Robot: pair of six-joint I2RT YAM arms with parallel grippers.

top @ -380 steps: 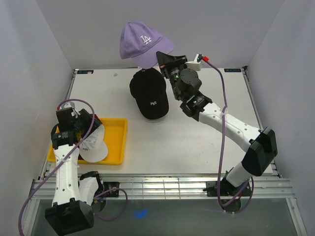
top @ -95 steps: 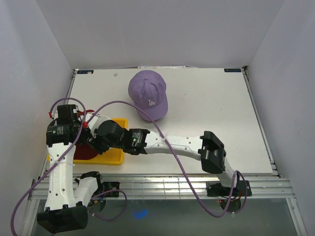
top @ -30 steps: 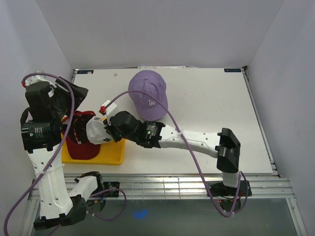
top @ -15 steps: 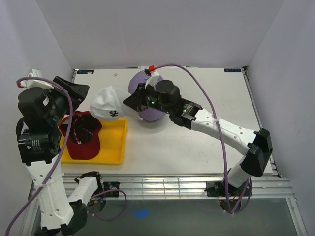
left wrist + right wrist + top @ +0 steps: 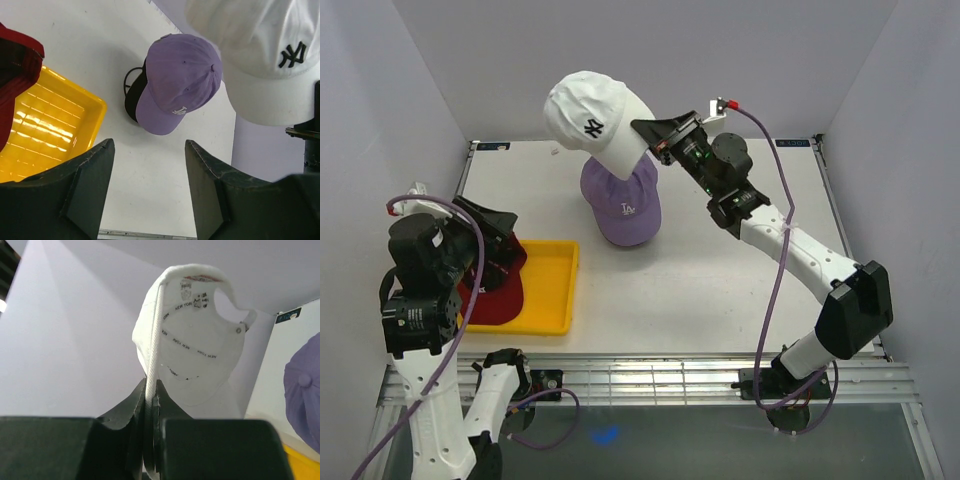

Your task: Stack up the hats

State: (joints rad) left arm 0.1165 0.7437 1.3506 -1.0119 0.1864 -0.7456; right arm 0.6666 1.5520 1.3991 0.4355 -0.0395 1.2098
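One white cap (image 5: 588,118), brim pinched tight in my right gripper (image 5: 658,141), should settle squarely over the far lavender cap (image 5: 623,203), brims aligned.

Four caps (image 5: 180,75) (image 5: 250,50) (image 5: 12,100) (image 5: 131,100) and one yellow tray (image 5: 55,125).

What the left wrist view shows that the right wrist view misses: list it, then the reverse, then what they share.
Only left wrist: the dark red cap, the black cap under the lavender cap, the NY logo on the white cap, the open left gripper. Only right wrist: the white cap's taped inside, the right gripper shut on its brim. Both: the white cap, the lavender cap.
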